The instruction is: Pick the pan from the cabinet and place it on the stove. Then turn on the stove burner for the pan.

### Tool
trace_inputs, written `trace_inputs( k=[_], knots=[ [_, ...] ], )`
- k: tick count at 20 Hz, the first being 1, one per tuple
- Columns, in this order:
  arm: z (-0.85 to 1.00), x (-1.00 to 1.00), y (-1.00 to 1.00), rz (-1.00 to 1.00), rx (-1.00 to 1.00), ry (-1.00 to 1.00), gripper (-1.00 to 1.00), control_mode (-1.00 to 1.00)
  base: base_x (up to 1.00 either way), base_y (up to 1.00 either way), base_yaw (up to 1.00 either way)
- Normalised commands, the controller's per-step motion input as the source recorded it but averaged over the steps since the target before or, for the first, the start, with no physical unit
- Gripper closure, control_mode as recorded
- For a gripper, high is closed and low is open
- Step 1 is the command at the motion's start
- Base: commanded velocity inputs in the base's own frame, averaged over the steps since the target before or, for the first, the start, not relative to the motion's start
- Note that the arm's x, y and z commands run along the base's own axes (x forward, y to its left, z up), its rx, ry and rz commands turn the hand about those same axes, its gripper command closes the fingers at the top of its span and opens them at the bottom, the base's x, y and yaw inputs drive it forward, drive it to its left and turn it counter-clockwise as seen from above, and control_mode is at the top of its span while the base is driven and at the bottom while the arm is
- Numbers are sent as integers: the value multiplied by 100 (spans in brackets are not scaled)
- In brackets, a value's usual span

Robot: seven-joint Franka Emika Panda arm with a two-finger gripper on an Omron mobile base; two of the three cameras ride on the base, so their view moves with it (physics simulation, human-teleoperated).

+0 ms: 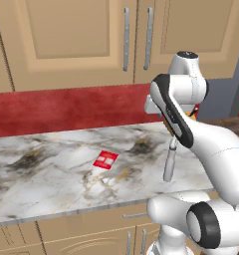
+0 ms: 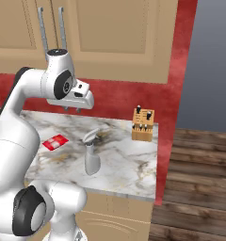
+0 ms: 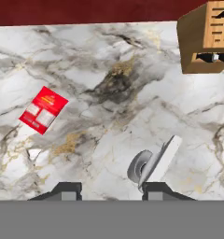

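The tool point(image 2: 71, 109) hangs above the veined grey-and-white marble bench point(image 1: 47, 174), its dark fingertips point(image 3: 67, 191) apart with nothing between them. Beneath stand a slim grey spray bottle point(image 2: 91, 155) and a flat red packet point(image 1: 105, 160). A tan wooden knife block point(image 2: 143, 124) sits against the red backsplash point(image 1: 66, 107). Overhead, the cabinet point(image 1: 81, 40) stays closed, smooth tan recessed panels with silver bar handles point(image 1: 126, 39).

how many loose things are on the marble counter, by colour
red: 1, the flat red packet
tan: 1, the tan wooden knife block
grey: 1, the upright grey spray bottle
total: 3
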Motion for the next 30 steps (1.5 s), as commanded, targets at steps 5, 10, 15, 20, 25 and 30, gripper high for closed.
trace_inputs(
  k=[5,10,15,20,25,30],
  knots=[
    [0,-19,12,0,-1,-2,-100,-100,0,0,0],
    [8,-18,7,0,0,-25,-100,-100,0,0,0],
    [47,-17,8,0,0,-41,-100,-100,0,0,0],
    [57,-5,22,0,0,-45,-100,-100,0,0,0],
    [52,0,23,0,0,-39,-100,-100,0,0,0],
    [61,0,11,0,0,-37,-100,-100,0,0,0]
  ],
)
